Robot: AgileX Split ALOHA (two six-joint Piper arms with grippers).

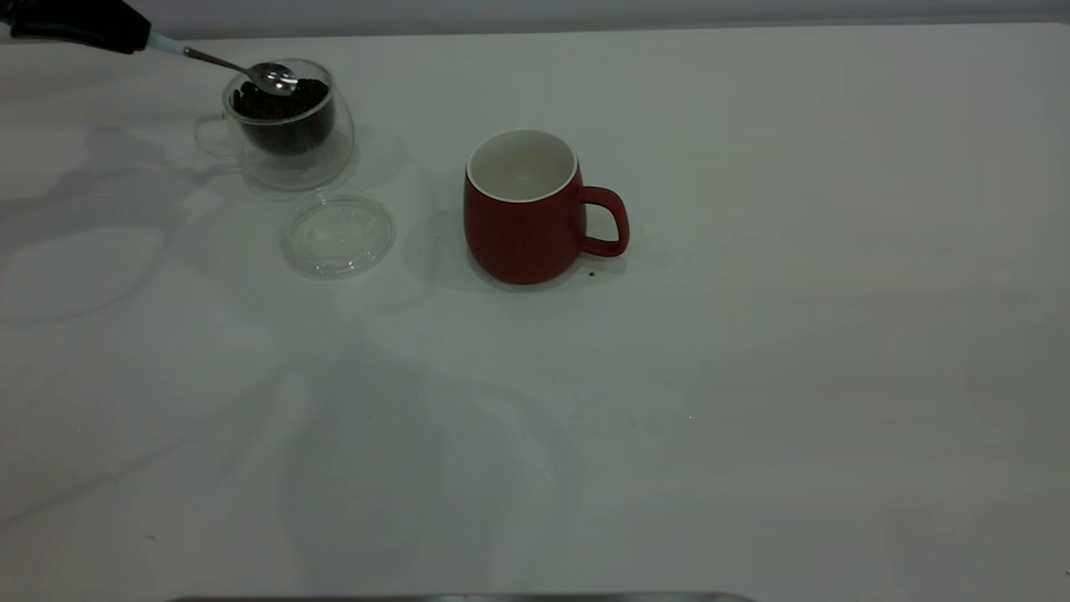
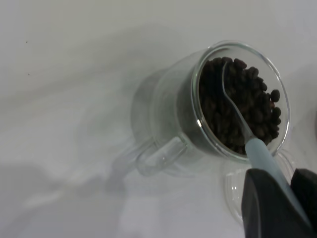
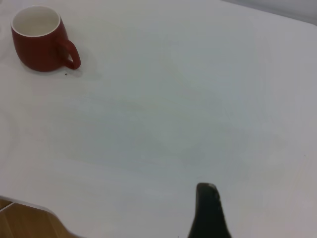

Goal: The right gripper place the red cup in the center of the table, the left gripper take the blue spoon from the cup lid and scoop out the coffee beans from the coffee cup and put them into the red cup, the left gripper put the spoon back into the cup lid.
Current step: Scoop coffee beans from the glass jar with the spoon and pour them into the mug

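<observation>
White desk (image 1: 752, 376) carrying two vessels and a lid. Red cup (image 1: 522, 209): upright near the centre, handle toward the exterior view's right, interior unfilled. Coffee cup (image 1: 288, 125): at far left, upright, holding coffee beans (image 2: 242, 106). Cup lid (image 1: 338, 233): flat on the desk just in front of the coffee cup. Left pincer (image 2: 280, 203): fingers clamped on the pale handle of the blue spoon (image 1: 251, 73), whose metal bowl hovers above the beans. Right pincer (image 3: 210, 213): well apart from the red cup, only one finger visible; its state cannot be told.
</observation>
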